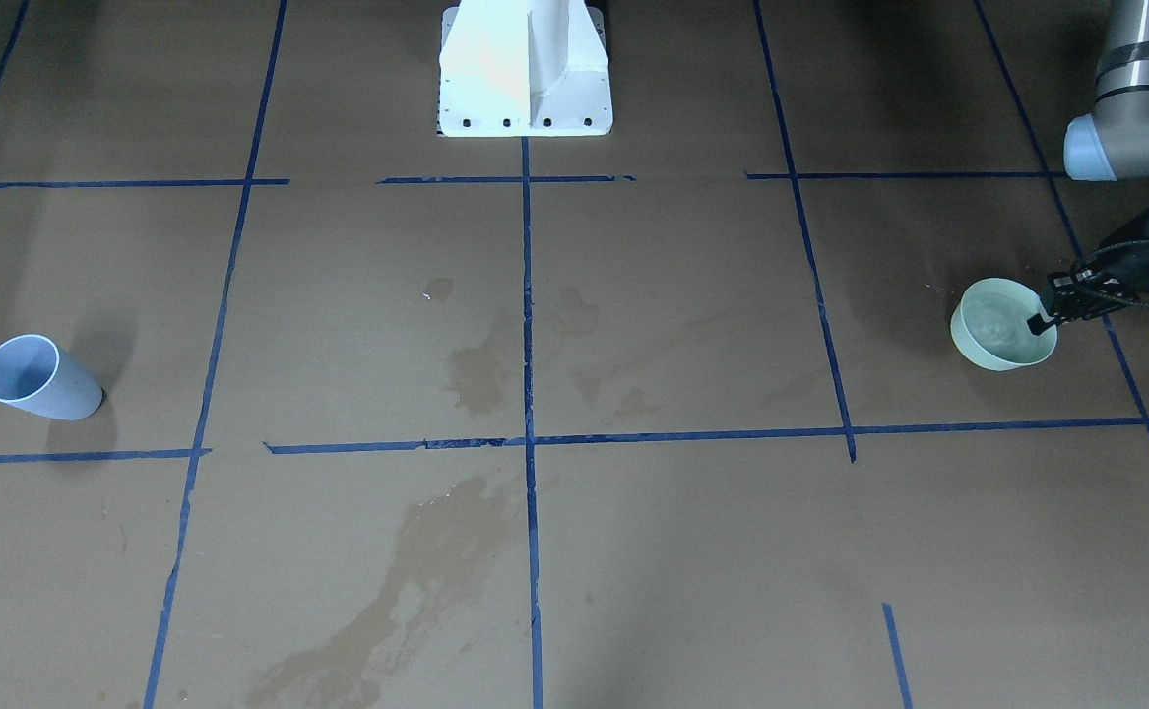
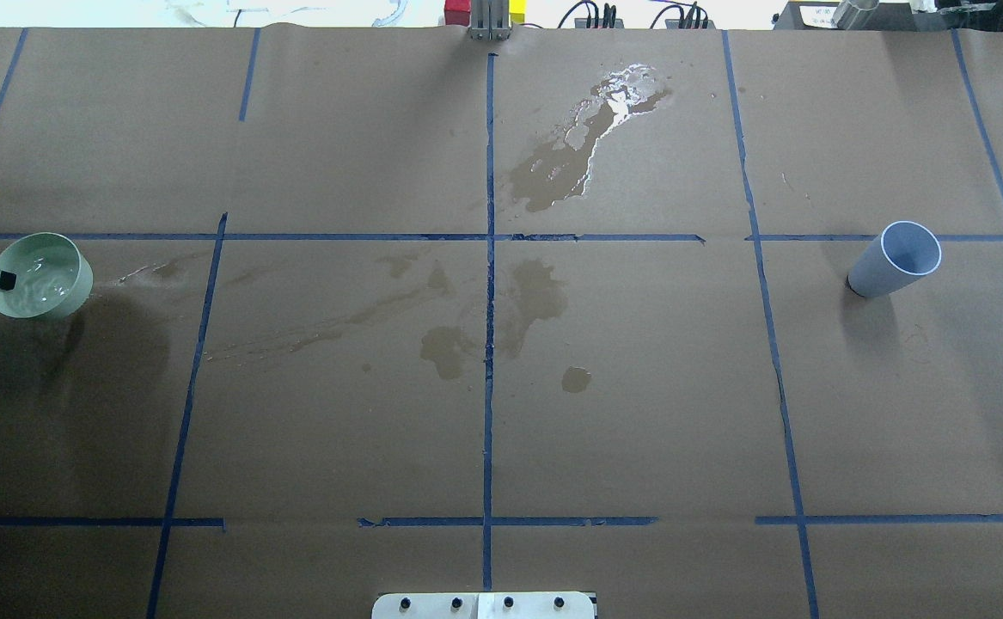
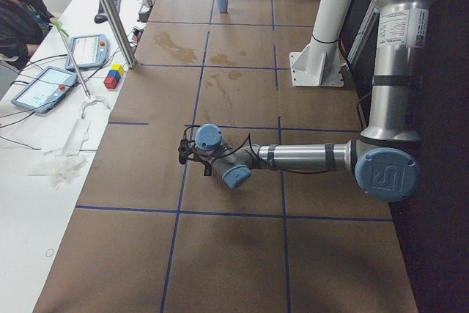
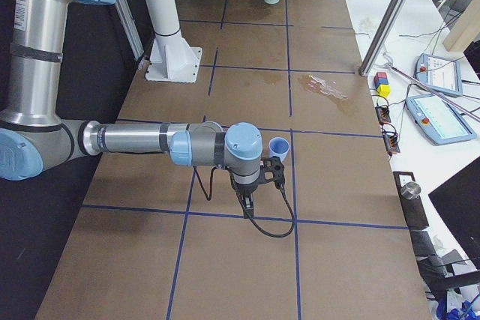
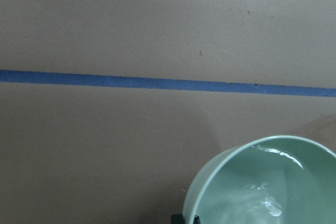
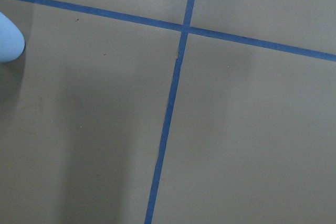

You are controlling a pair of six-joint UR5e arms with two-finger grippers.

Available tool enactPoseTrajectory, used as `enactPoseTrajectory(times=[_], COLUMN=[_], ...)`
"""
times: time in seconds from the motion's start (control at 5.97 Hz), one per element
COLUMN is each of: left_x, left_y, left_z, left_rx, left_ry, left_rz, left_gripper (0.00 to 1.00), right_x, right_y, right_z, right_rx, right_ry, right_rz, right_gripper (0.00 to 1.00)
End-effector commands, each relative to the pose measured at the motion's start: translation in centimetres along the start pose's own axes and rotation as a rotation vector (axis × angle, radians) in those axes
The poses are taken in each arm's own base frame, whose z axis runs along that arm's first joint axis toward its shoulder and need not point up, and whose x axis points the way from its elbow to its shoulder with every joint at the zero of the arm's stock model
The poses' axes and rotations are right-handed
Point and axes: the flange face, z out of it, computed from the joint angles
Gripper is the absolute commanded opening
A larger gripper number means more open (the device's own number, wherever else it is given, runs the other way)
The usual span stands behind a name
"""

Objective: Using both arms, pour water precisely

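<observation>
A pale green bowl (image 1: pixel 997 340) holds rippling water (image 2: pixel 37 279) at the table's end on my left. My left gripper (image 1: pixel 1042 320) is shut on the bowl's rim, one finger inside and one outside. The left wrist view shows the bowl (image 5: pixel 236 182) and water (image 5: pixel 265 203) at its lower right. I cannot tell whether the bowl is touching the board. A light blue cup (image 2: pixel 894 258) stands empty at the opposite end. My right gripper (image 4: pixel 274 168) is high up and to the side of this cup (image 4: pixel 279 145). Only the exterior right view shows it, so I cannot tell its state.
The white pedestal (image 1: pixel 525 69) stands at the robot's edge, mid table. Dark wet stains (image 2: pixel 535 297) mark the centre and a glinting puddle (image 2: pixel 613 103) lies at the far side. A side bench has tablets (image 3: pixel 44 86), blocks, a metal post and a seated person (image 3: pixel 18 5).
</observation>
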Motion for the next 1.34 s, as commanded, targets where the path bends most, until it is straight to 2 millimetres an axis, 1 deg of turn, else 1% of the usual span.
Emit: enactPoseTrajectory(times=[0.0,0.17,0.5,0.67,0.84,1.0,1.17], left_x=[0.8,1.1,1.2,1.2,1.3,1.7,2.7], left_y=[0.7,1.4,1.7,1.7,1.6,1.6,1.4], left_z=[1.5,2.9,3.5,3.6,3.5,3.4,2.7], left_rx=[-0.019,-0.042,-0.047,-0.048,-0.047,-0.042,-0.032], left_ry=[-0.006,-0.014,-0.023,-0.024,-0.022,-0.019,-0.008], left_rz=[0.02,0.03,0.038,0.038,0.047,0.052,0.065], left_gripper=[0.0,0.0,0.06,0.24,0.69,1.0,1.0], right_x=[0.0,0.0,0.0,0.0,0.0,0.0,0.0], right_y=[0.0,0.0,0.0,0.0,0.0,0.0,0.0], right_z=[0.0,0.0,0.0,0.0,0.0,0.0,0.0], right_rx=[0.0,0.0,0.0,0.001,0.001,0.001,0.001], right_ry=[0.0,0.0,0.0,0.0,0.0,0.0,-0.001], right_rz=[0.0,0.0,0.0,-0.001,-0.001,0.001,0.001], right_gripper=[1.0,1.0,1.0,1.0,1.0,1.0,1.0])
